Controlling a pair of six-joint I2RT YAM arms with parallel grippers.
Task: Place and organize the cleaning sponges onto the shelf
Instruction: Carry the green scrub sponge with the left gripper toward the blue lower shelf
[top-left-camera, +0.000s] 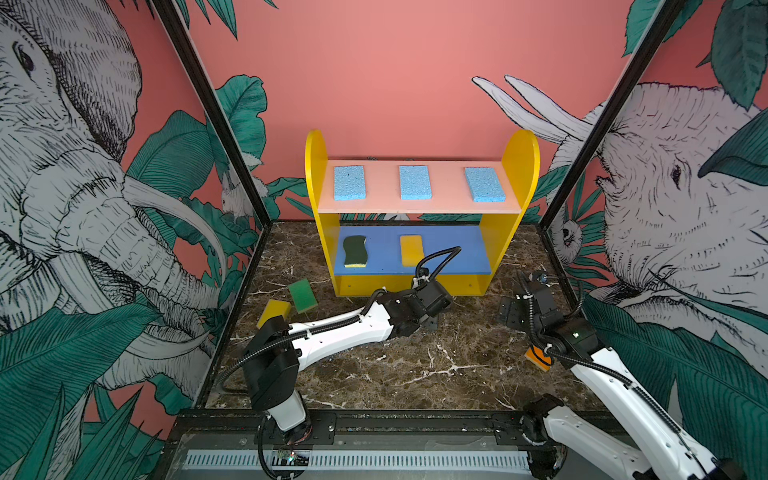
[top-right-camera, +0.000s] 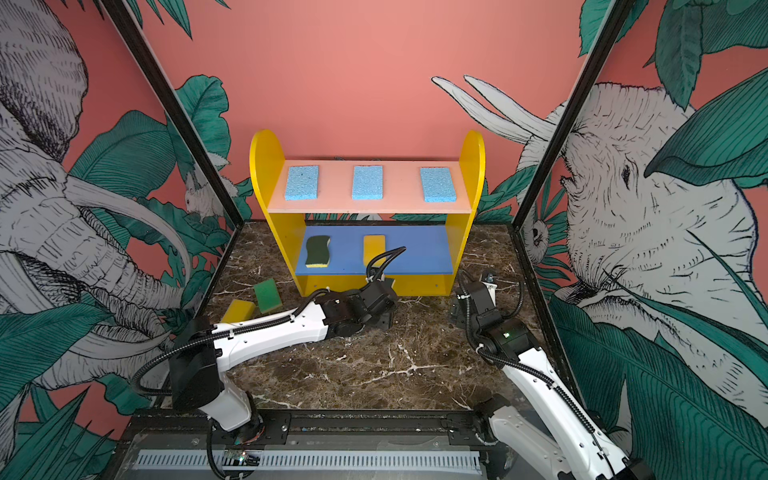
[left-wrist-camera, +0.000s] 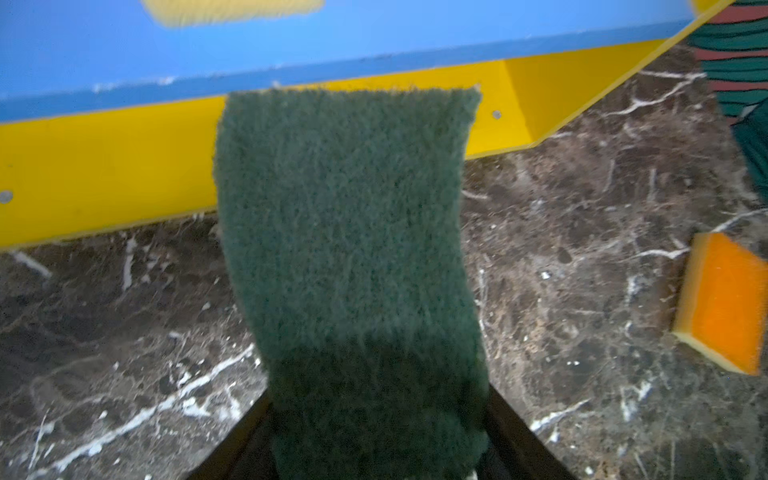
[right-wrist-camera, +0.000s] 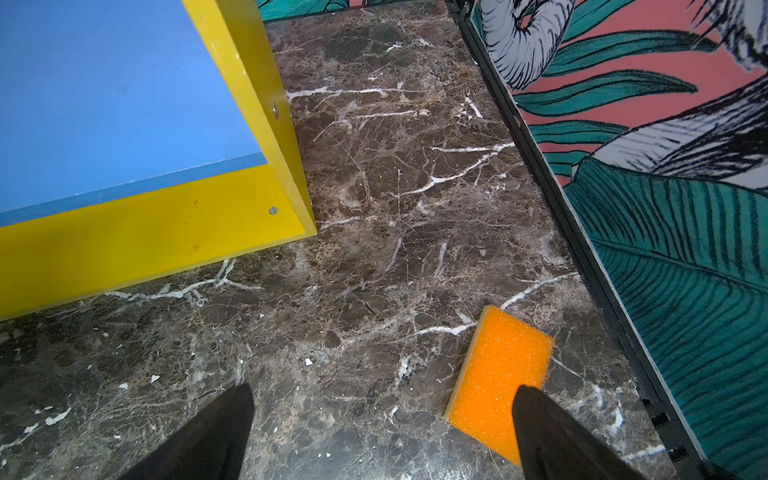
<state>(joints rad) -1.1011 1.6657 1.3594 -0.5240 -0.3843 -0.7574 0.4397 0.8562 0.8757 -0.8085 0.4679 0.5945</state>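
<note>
Plainly the left gripper (left-wrist-camera: 378, 440) is clamped on the dark-green sponge (left-wrist-camera: 345, 232), whose free end points just under the front edge of the blue middle board (left-wrist-camera: 291, 45) and could snag and buckle there; the right gripper (right-wrist-camera: 382, 432), jaws apart, hangs near the orange sponge (right-wrist-camera: 503, 374)

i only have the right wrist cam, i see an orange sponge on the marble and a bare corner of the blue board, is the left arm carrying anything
Observer: Yes, the left gripper is shut on a dark green scouring sponge, low in front of the shelf.
Operator: whats further along the board
Observer: On the blue board lie a wavy green-on-yellow sponge, toward its left end, and a yellow sponge at its middle.
Operator: any more loose ones
Observer: Two on the table left of the shelf, close together: a bright green sponge and a second yellow sponge.
</note>
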